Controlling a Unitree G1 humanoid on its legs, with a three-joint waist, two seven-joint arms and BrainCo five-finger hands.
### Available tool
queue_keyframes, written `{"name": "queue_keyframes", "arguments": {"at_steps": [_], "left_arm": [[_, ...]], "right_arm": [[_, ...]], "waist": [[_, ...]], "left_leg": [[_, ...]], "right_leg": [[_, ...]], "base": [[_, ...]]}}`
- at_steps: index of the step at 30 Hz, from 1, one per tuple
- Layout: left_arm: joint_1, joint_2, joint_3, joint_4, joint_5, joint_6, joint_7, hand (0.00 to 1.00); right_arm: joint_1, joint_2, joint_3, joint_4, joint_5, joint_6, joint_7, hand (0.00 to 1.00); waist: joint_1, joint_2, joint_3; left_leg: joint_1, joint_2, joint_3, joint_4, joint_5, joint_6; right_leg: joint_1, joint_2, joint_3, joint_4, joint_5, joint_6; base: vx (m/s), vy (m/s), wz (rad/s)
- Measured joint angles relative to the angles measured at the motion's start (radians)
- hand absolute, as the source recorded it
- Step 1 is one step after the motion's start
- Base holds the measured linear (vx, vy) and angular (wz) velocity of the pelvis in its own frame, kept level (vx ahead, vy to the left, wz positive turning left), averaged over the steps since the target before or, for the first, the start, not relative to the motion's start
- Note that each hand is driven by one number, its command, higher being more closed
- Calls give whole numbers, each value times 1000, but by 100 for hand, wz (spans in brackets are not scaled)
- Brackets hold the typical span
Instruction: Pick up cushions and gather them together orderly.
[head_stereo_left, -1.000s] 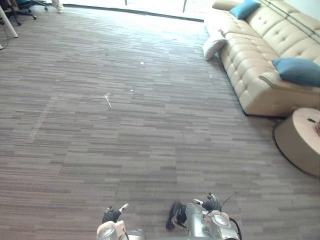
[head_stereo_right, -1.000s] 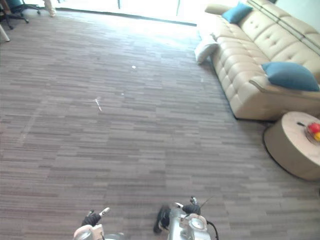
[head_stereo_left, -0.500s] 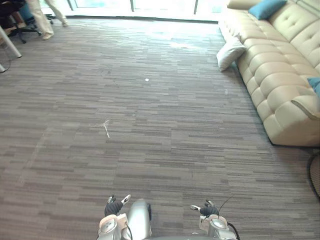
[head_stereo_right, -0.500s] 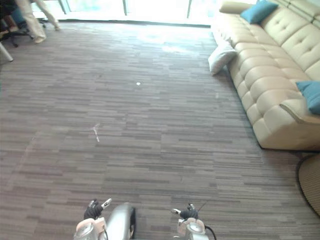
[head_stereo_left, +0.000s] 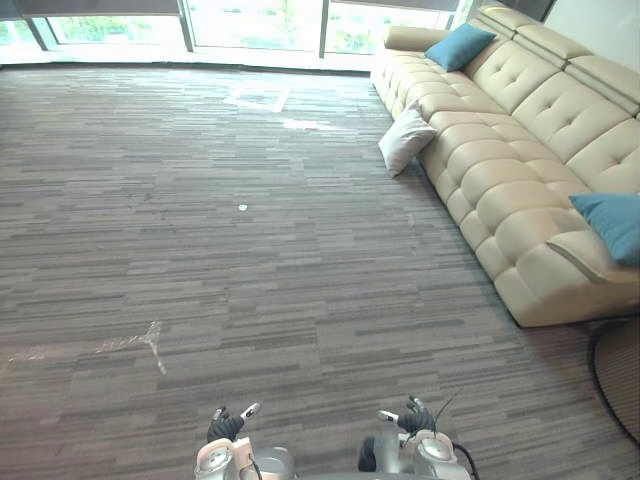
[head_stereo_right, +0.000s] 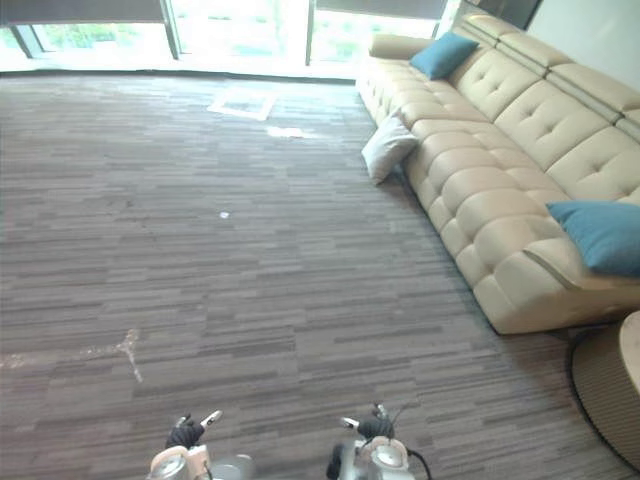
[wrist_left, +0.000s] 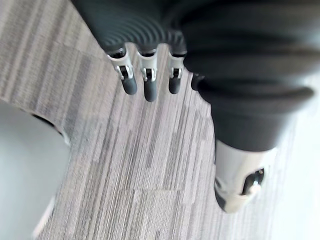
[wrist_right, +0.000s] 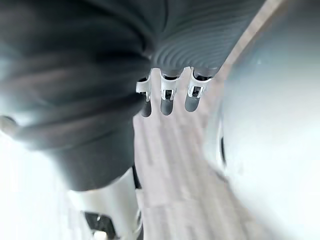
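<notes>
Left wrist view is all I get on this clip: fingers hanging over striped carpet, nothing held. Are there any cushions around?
Observer: Yes. The head views show a white cushion on the floor, leaning against the front of a beige sofa.
Operator: Any on the seat itself?
Observer: Two: a far blue cushion by the armrest at the window end, and a near blue cushion at the closer end.
Operator: And the right hand?
Observer: The right hand hangs with straight fingers over the carpet, holding nothing.
</notes>
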Motion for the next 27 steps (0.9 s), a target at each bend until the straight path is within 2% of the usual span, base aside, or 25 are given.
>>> {"name": "queue_keyframes", "arguments": {"at_steps": [1, 2, 3, 4, 5, 6, 7, 8, 9, 10, 11, 12, 13, 15, 16, 17, 18, 19, 20, 22, 23, 24, 25, 26, 27], "left_arm": [[5, -1, -2, 0, 0, 0, -1, 0], [17, -4, -2, 0, 2, -1, -2, 0], [16, -10, -2, 5, 9, -1, -2, 0], [15, -20, -5, 8, 16, 0, -2, 0], [15, -36, 6, 2, 18, -2, -3, 0], [14, -39, 16, -1, 18, -1, -3, 0], [6, -57, 33, -5, 13, 1, -3, 0], [10, -65, 45, -5, 10, 2, -3, 0], [7, -65, 52, -15, 10, 1, -4, 0], [9, -59, 53, -25, 10, -1, -4, 0], [11, -46, 50, -45, 9, -3, -4, 0], [12, -34, 49, -70, 6, -6, -5, 0], [12, -29, 48, -82, -1, -9, -6, 0], [12, -31, 48, -109, -7, -18, -8, 0], [13, -32, 48, -120, -14, -25, -8, 0], [27, -36, 52, -128, -17, -29, -6, 0], [42, -33, 52, -128, -29, -35, -6, 0], [42, -12, 52, -119, -31, -35, -5, 0], [39, 0, 52, -121, -29, -32, -4, 0], [41, 9, 52, -116, -29, -26, 0, 0], [41, 23, 51, -103, -28, -20, 0, 0], [40, 34, 47, -85, -19, -12, 2, 0], [39, 37, 47, -79, -18, -10, 2, 0], [40, 40, 40, -74, -15, -1, 2, 0], [37, 40, 28, -74, -8, 1, 2, 0]], "right_arm": [[-5, 1, 0, -1, 0, 0, 1, 0], [-11, 2, 3, -4, -1, 0, 2, 0], [-13, 2, 5, -5, -6, 2, 4, 0], [-15, -6, 5, -2, -10, 2, 4, 0], [-19, -15, 6, 0, -20, 5, 5, 0], [-23, -21, 6, -1, -23, 7, 6, 0], [-24, -30, 12, -5, -21, 8, 6, 0], [-29, -36, 13, 2, -19, 14, 4, 0], [-31, -29, 12, 15, -7, 23, 1, 0], [-29, -19, 10, 28, 5, 24, 0, 0], [-30, -7, 10, 52, 8, 28, 0, 0], [-29, 3, 10, 59, 20, 28, -3, 0], [-30, 3, 7, 69, 24, 28, -4, 0], [-34, -1, 2, 91, 25, 31, -11, 0], [-34, -1, -1, 95, 27, 31, -17, 0], [-28, -1, 5, 93, 34, 30, -23, 0], [-26, -2, 9, 104, 43, 30, -24, 0], [-33, 3, 26, 129, 43, 31, -20, 0], [-28, 12, 25, 127, 43, 35, -22, 0], [-24, 13, 16, 113, 42, 33, -26, 0], [-22, 13, 18, 116, 40, 36, -21, 0], [-10, 6, 12, 113, 30, 36, -20, 0], [-9, 3, 10, 107, 22, 31, -20, 0], [0, 3, 10, 83, 11, 23, -19, 0], [4, 2, 10, 69, 1, 16, -19, 0]], "waist": [[-9, 2, 0], [-28, 5, -1], [-36, 19, -5], [-34, 40, -16], [-29, 54, -24], [-30, 67, -20], [-29, 95, -8], [-23, 113, 0], [-24, 118, 10], [-19, 106, 16], [-8, 78, 26], [-1, 54, 25], [2, 47, 27], [19, 47, 30], [28, 42, 33], [41, 54, 28], [57, 53, 22], [57, 42, 17], [56, 9, 5], [76, -8, 5], [77, -24, 15], [69, -33, 20], [64, -34, 21], [50, -31, 23], [40, -22, 19]], "left_leg": [[38, 6, -17, -22, -7, -11], [74, 21, -64, -29, -14, -24], [79, 46, -121, 15, -13, -25], [55, 67, -145, 80, -12, -27], [-10, 86, -163, 237, 17, -54], [-65, 91, -171, 369, 72, -58], [-155, 101, -170, 586, 256, -78], [-231, 130, -153, 748, 330, -109], [-301, 159, -106, 888, 272, -93], [-340, 165, -84, 932, 239, -86], [-401, 162, -51, 945, 197, -71], [-508, 156, -17, 895, 151, -53], [-550, 146, 1, 835, 132, -46], [-647, 121, 24, 562, 120, -28], [-675, 91, 14, 405, 160, -29], [-692, 85, 9, 214, 234, -47], [-699, 90, 9, 222, 360, -49], [-705, 64, 13, 258, 371, -29], [-713, 51, 45, 285, 323, -2], [-680, 40, 82, 314, 244, 28], [-622, 21, 104, 304, 211, 32], [-539, -10, 110, 291, 167, 32], [-504, -22, 110, 279, 153, 34], [-414, -42, 107, 236, 132, 38], [-332, -50, 103, 182, 115, 42]], "right_leg": [[-5, 15, 17, -49, 25, -10], [-4, 24, 32, -31, 93, -60], [-3, 27, 32, 37, 131, -108], [-3, 32, 10, 77, 94, -98], [6, 35, -13, 121, 30, -101], [20, 39, -19, 139, 3, -103], [83, 60, -10, 111, -26, -103], [157, 89, 9, 62, -36, -103], [263, 110, 35, -10, -43, -109], [329, 110, 48, -55, -45, -109], [417, 99, 65, -117, -45, -109], [511, 84, 73, -194, -47, -107], [542, 75, 77, -219, -47, -105], [600, 47, 88, -245, -58, -90], [633, 24, 105, -255, -86, -60], [672, 16, 132, -271, -140, -21], [711, 11, 174, -284, -187, 0], [724, -11, 199, -276, -193, -12], [695, -41, 237, -234, -163, -46], [619, -76, 302, -55, -80, 42], [560, -101, 340, 126, -21, 89], [458, -117, 371, 402, 85, 151], [424, -121, 366, 491, 90, 154], [352, -119, 338, 632, 73, 140], [285, -118, 279, 682, 32, 92]], "base": [[949, -93, 94], [832, -124, 120], [834, -181, 112], [814, -204, 80], [796, -212, 37], [766, -192, 14], [753, -125, -19], [913, -83, -36], [760, -18, -35], [706, -11, -25], [787, 2, -20], [640, 6, -18], [648, 40, -20], [563, 106, -31], [630, 200, -57], [626, 268, -79], [788, 365, -65], [797, 387, -33], [686, 332, -23], [636, 355, -44], [707, 409, -35], [553, 311, -18], [529, 259, 1], [427, 184, 13], [549, 190, 15]]}}
